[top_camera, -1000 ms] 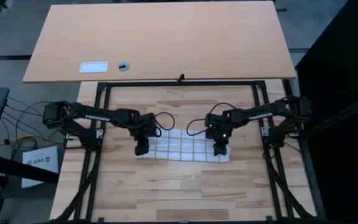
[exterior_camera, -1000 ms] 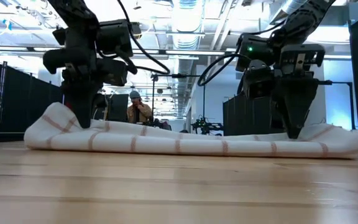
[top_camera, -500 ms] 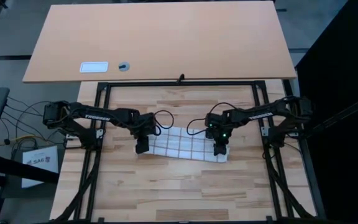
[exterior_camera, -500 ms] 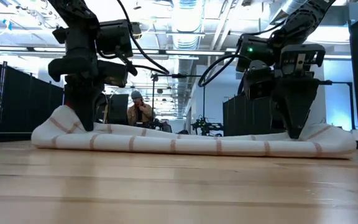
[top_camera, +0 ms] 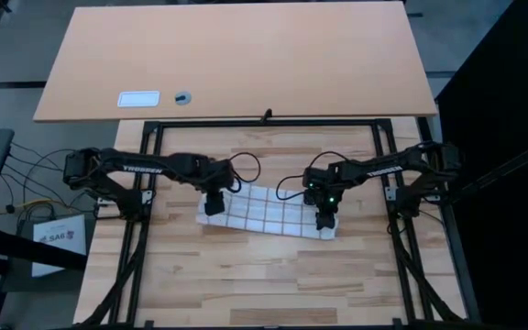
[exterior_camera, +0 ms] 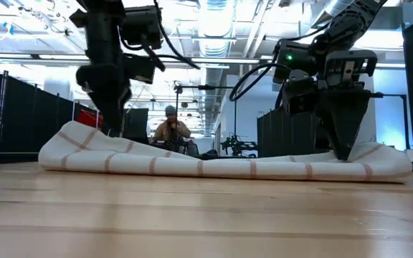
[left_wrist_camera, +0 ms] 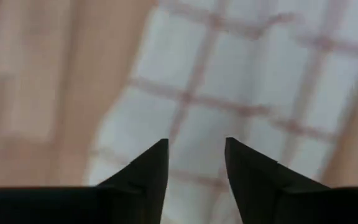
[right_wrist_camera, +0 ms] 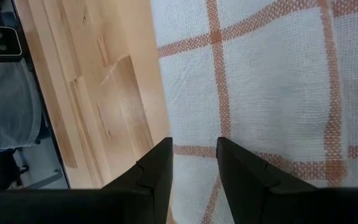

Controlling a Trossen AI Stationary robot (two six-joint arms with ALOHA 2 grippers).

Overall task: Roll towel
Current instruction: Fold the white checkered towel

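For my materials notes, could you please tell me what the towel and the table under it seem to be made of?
The towel looks like woven cloth, matte white with reddish-brown check lines; the right wrist view shows its weave, and the low view shows it sagging in soft folds. The table appears to be pale wood in joined strips with visible grain and a light sheen, possibly a veneer.

towel [top_camera: 266, 213] on table [top_camera: 246, 284] (between both arms)

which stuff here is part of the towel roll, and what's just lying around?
In the job:
- towel, lying as a flat band on the slatted table
- left claw at its left end, open
- right claw at its right end

Lying about:
- white card on the far tabletop
- small round dark thing beside the card
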